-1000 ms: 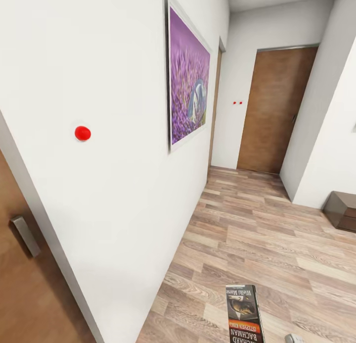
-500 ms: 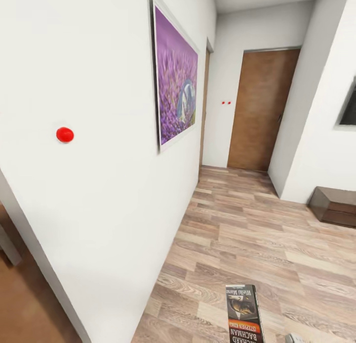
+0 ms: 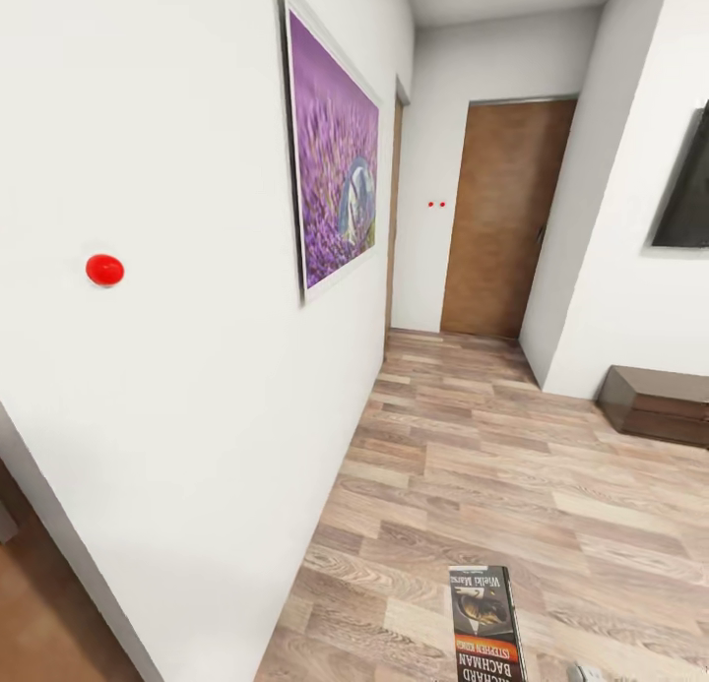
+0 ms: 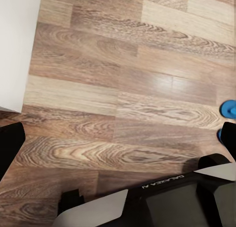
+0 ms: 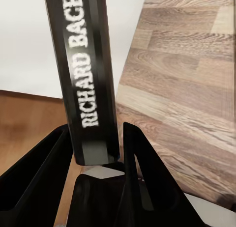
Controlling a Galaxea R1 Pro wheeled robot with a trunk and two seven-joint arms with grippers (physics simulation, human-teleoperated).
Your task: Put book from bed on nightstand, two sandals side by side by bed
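Hallway, wood-plank floor (image 3: 512, 465), white wall (image 3: 177, 387) along my left.

Item: book (image 3: 485, 623), dark paperback, orange band, spine lettered "RICHARD BACH…". Location: clamped spine-side between the two fingers of my right gripper (image 5: 96, 153), held out low ahead of me over the floor, cover facing up.

Item: left gripper (image 4: 118, 138), jaws spread wide over bare planks, nothing between them; a bright blue object (image 4: 228, 109) sits at the view's edge, identity unclear.

Fixtures: purple lavender picture (image 3: 330, 185) and red button (image 3: 104, 270) on the wall; brown door (image 3: 502, 219) at the far end; low dark brown bench (image 3: 655, 404) to my right.
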